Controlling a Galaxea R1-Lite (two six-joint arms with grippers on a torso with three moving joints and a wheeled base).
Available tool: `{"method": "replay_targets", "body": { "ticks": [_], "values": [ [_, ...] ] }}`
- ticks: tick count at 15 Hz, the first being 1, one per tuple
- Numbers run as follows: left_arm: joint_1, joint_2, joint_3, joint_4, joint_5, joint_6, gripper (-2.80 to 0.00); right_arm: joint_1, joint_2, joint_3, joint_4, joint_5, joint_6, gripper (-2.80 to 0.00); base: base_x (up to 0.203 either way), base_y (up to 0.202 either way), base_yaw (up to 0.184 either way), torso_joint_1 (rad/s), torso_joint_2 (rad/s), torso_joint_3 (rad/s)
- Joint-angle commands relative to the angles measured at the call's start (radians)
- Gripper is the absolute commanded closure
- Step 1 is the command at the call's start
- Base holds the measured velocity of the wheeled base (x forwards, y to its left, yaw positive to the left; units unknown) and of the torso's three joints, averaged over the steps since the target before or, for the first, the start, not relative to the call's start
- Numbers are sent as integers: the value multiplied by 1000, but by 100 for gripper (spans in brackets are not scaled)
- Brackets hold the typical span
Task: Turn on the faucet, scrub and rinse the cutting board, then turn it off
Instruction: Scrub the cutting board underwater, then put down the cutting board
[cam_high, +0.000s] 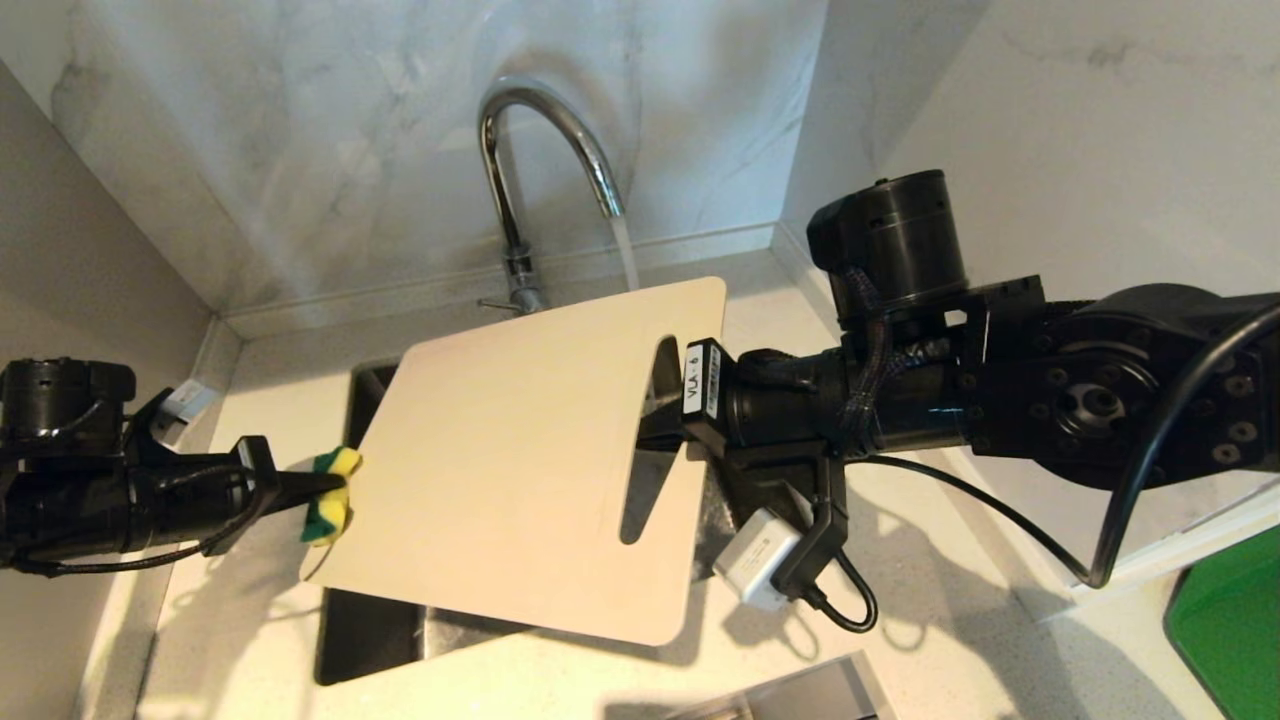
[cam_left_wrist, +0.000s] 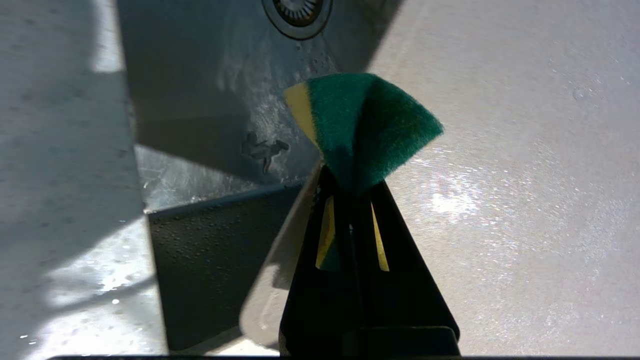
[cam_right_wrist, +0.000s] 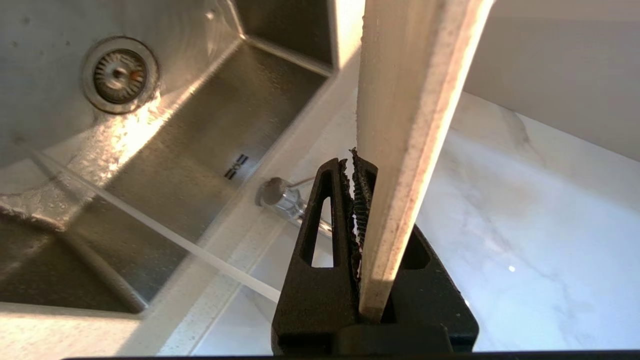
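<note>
Left gripper (cam_high: 300, 490) clamped on green-yellow sponge (cam_high: 332, 495), at the cutting board's (cam_high: 510, 460) left edge. Board held tilted over the sink (cam_high: 365, 620), faucet (cam_high: 535, 170) running behind it. Right gripper (cam_high: 668, 405) pinches the board's slot end. To scrub well – press sponge flat, work w/ even strokes across – keep the right grip firm so board doesn't swing.

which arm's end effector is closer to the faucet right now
Right. The right end effector grips the cutting board at its slot end, just in front of the faucet. The left end effector, pinching the sponge, is at the board's far edge.
</note>
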Motion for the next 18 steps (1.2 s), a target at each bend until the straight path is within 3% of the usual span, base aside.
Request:
{"method": "replay_targets", "body": {
  "ticks": [1,10,18],
  "values": [
    [56,8,-15,-1,-28,-4,0,0,1,25,-26,8,-12,0,0,0,0,0,0,0],
    [94,-70,-145,43,-28,-12,0,-26,-56,29,-27,9,4,0,0,0,0,0,0,0],
    [117,-74,-180,71,-29,-12,0,-26,-229,40,-23,-7,84,0,0,0,0,0,0,0]
  ]
}}
